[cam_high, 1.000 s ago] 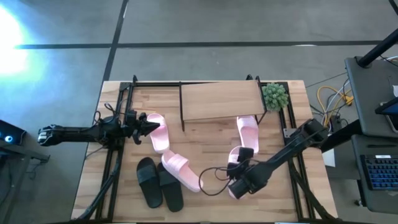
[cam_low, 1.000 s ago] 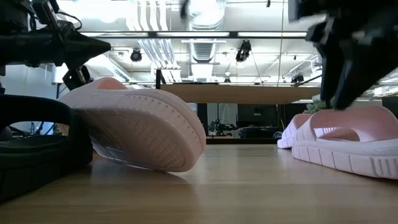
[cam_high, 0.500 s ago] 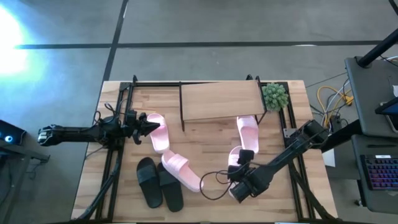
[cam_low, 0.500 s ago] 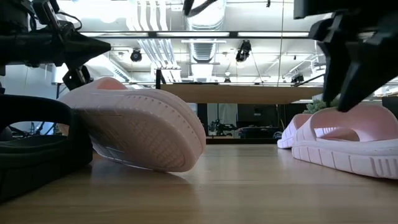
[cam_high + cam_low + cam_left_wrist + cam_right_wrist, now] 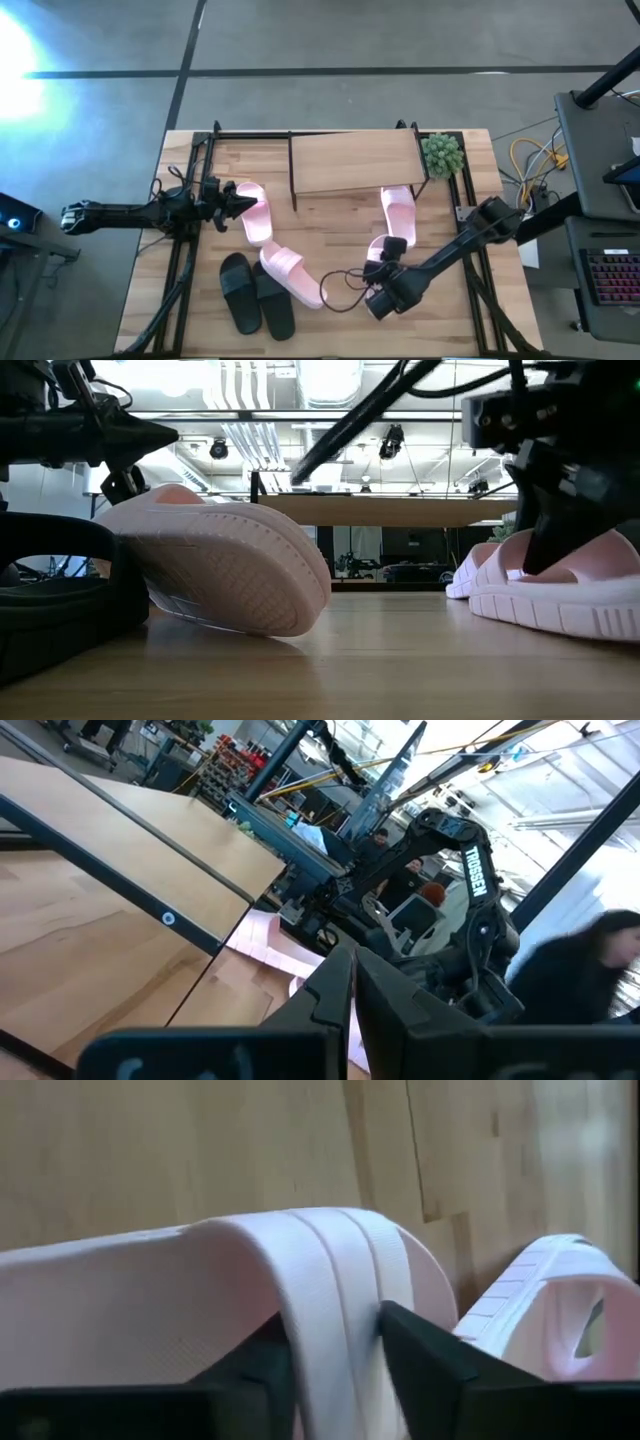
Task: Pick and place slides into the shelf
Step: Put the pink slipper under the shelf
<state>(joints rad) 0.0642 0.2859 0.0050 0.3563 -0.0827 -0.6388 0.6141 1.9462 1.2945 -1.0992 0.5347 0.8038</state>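
Clamped across the wide strap of a pale pink slide [image 5: 330, 1330], my right gripper [image 5: 385, 262] sits at the near right part of the table [image 5: 340, 215]; the right wrist view shows 1 dark finger [image 5: 430, 1365] on each side of that strap, pressed against it. From overhead this slide [image 5: 379, 250] is mostly hidden under my wrist and its cable. Just beyond it, toward the far side, lies a second pink slide [image 5: 398, 211], its far end touching the right leg of the shelf [image 5: 355, 160]. The shelf stands at the far middle of the table, its top board bare, with a small green plant [image 5: 442, 153] just to its right.

My left gripper [image 5: 240, 203] is closed on nothing, hovering at the left side with its tip over the edge of a third pink slide [image 5: 254, 212]. A fourth pink slide [image 5: 291, 275] lies nearer, and the 2 black slides [image 5: 255, 293] lie side by side at the near left.

Only the low view shows the held slide's sole [image 5: 560, 615] resting flat on the wood, and the left pink slide [image 5: 220, 565] tilted, sole turned toward the camera. The left wrist view shows the shelf's underside rail and black leg.
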